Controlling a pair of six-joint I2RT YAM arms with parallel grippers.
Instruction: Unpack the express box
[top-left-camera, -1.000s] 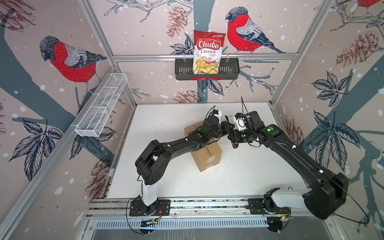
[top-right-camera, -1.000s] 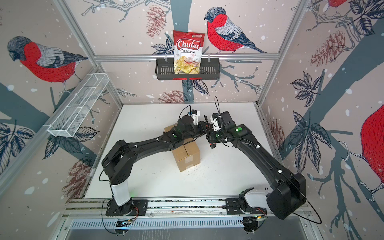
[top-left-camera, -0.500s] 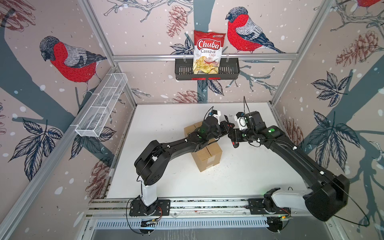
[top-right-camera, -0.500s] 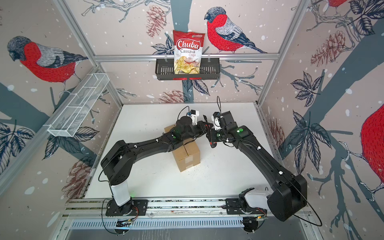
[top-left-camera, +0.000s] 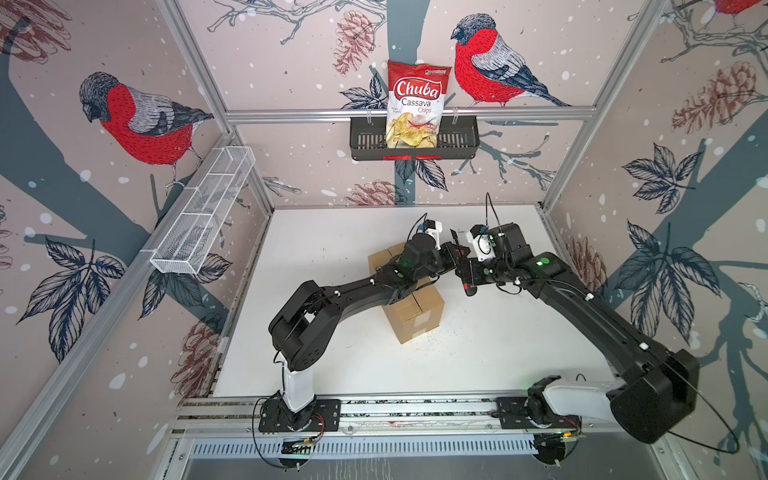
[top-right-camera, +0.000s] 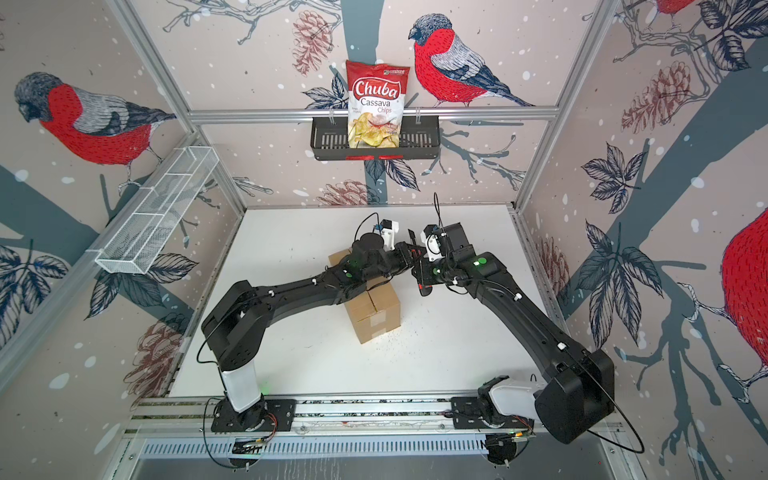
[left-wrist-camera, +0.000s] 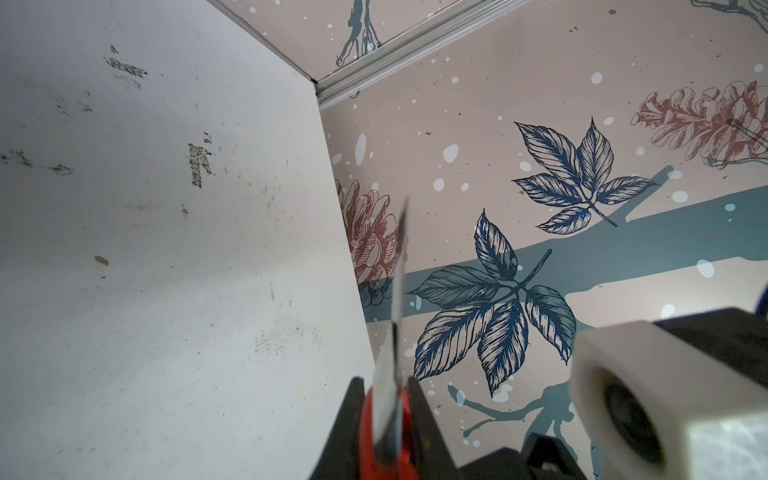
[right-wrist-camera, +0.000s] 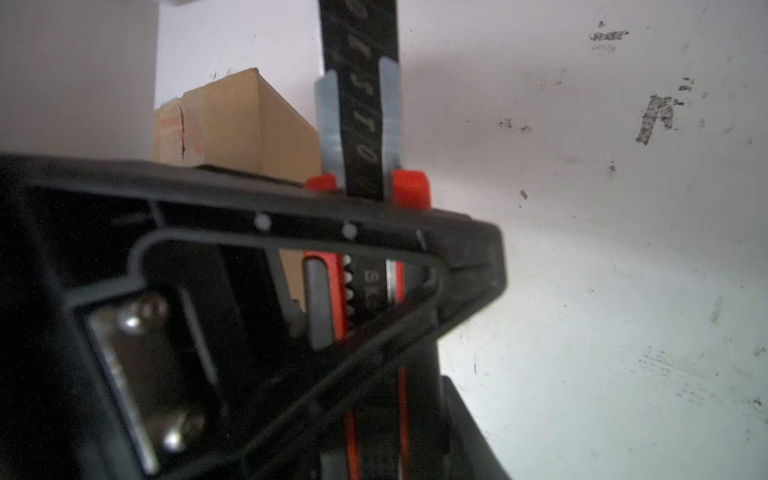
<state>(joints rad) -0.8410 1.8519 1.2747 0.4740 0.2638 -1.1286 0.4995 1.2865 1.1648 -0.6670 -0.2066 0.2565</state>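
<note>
The express box (top-left-camera: 415, 311) (top-right-camera: 374, 311), brown cardboard with closed top flaps, lies mid-table under my left forearm; a corner of the box (right-wrist-camera: 232, 120) shows in the right wrist view. My left gripper (top-left-camera: 456, 253) (left-wrist-camera: 384, 386) is up in the air past the box, shut on a red-and-black box cutter (left-wrist-camera: 390, 411). Its blade (left-wrist-camera: 399, 270) sticks out beyond the fingers. My right gripper (top-left-camera: 465, 277) (right-wrist-camera: 374, 415) meets it from the right. It is closed around the cutter's handle (right-wrist-camera: 370, 299) just behind the left gripper.
A Chuba chips bag (top-left-camera: 417, 104) stands in a black basket (top-left-camera: 457, 141) on the back wall. A white wire shelf (top-left-camera: 199, 224) hangs on the left wall. The white table (top-left-camera: 332, 353) is walled on three sides, with the arm bases along its front rail.
Both arms have barely shifted. The right gripper's jaws have narrowed onto the cutter's handle while the left gripper keeps its hold.
</note>
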